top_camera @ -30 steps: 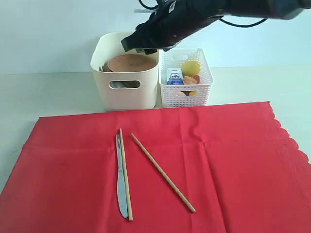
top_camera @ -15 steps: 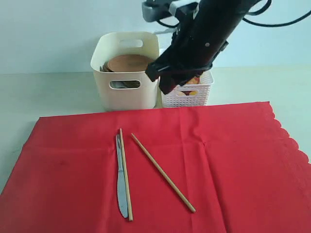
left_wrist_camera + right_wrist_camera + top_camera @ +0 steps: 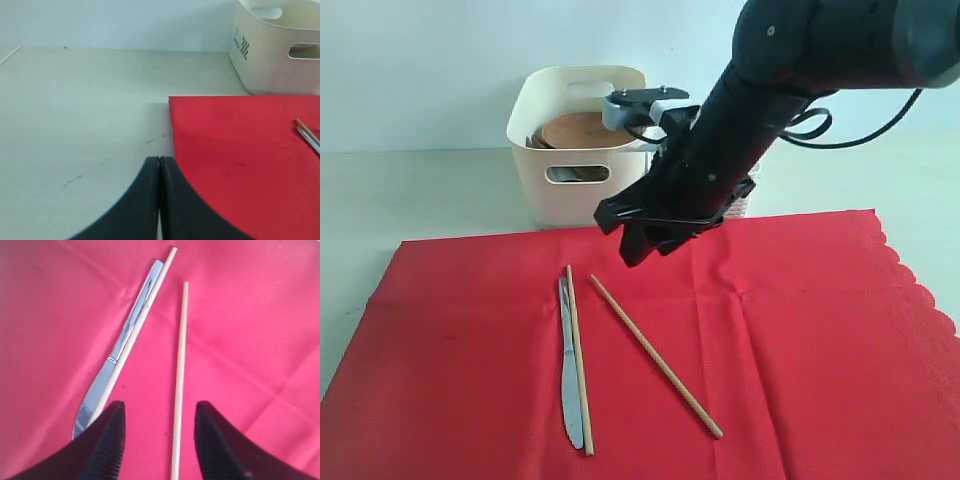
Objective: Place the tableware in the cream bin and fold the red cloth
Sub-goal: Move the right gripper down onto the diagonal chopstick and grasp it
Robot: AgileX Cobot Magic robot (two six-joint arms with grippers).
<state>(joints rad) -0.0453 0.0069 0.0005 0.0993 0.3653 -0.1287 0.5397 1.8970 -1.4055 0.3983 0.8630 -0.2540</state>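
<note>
The red cloth (image 3: 780,340) lies spread flat on the table. On it a metal knife (image 3: 571,385) lies beside one wooden chopstick (image 3: 579,360), and a second chopstick (image 3: 655,357) lies at a slant to their right. The cream bin (image 3: 578,190) behind the cloth holds the round brown plate (image 3: 582,130). My right gripper (image 3: 634,245) hangs open above the cloth's far part. In the right wrist view its jaws (image 3: 160,407) straddle the slanted chopstick (image 3: 180,375), with the knife (image 3: 120,355) off to one side. My left gripper (image 3: 159,160) is shut and empty, held well above the table by the cloth's corner (image 3: 172,100).
A white lattice basket (image 3: 751,190) stands right of the bin, mostly hidden behind my right arm. Bare pale table lies left of the cloth (image 3: 75,110). The cloth's scalloped edge (image 3: 920,290) runs along the right.
My right arm has swung down from above the bin and basket toward the cloth and now hovers over the chopsticks. The tableware on the cloth has not moved.
</note>
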